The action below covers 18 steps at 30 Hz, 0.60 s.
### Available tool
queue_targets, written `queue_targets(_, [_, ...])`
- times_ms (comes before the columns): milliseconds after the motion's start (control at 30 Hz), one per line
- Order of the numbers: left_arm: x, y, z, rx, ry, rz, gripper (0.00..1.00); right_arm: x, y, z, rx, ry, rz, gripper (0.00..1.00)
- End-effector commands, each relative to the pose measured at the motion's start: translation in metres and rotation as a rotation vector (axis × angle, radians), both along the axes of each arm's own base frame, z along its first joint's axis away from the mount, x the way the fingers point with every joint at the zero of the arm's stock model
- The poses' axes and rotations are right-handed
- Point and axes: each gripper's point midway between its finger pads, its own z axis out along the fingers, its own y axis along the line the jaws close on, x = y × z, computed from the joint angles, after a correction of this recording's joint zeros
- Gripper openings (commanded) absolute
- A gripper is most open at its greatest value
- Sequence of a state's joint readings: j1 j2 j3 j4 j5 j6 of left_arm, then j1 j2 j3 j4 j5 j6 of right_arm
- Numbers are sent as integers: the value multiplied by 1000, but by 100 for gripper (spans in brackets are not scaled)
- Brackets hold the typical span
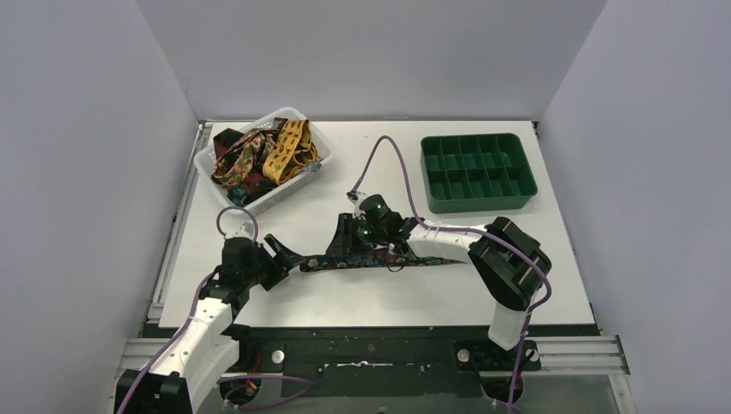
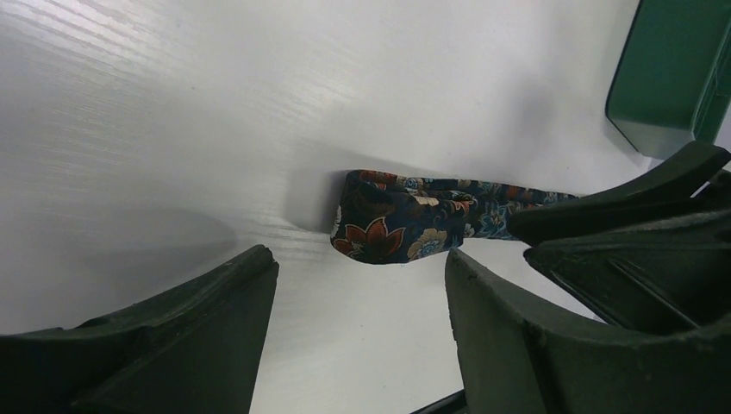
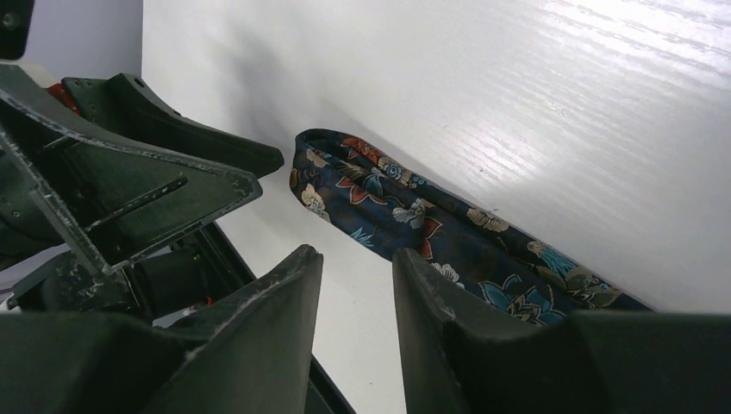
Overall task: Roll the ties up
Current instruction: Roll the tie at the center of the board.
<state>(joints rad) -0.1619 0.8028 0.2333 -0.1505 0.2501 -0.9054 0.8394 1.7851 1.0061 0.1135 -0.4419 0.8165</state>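
The left fingers [image 2: 233, 293] stand spread beside the folded end of the floral tie [image 2: 392, 228] on the near surface [image 1: 362, 297]; the right fingers [image 3: 284, 285] stand parted over it, pinching nothing. Best to pinch that fold squarely and keep the strip straight. More ties [image 1: 289, 147] fill the far-left basket [image 1: 274, 197].

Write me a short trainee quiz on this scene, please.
1. True or false: the floral tie lies in the tray.
2. Where are the other ties? A) in the basket B) in the tray C) on the floor
3. Fill in: the left gripper is ____ (open or shut).
Key: 1 false; 2 A; 3 open.
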Motion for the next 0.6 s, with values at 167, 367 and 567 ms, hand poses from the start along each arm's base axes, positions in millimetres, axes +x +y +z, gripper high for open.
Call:
queue_targets(167, [10, -6, 13, -23, -82, -42, 67, 4, 12, -10, -10, 47, 13, 31])
queue_targets(367, [10, -9, 9, -29, -75, -55, 66, 4, 10, -18, -32, 62, 8, 31])
queue_targets(567, [12, -12, 8, -41, -94, -71, 64, 3, 7, -29, -56, 87, 7, 30])
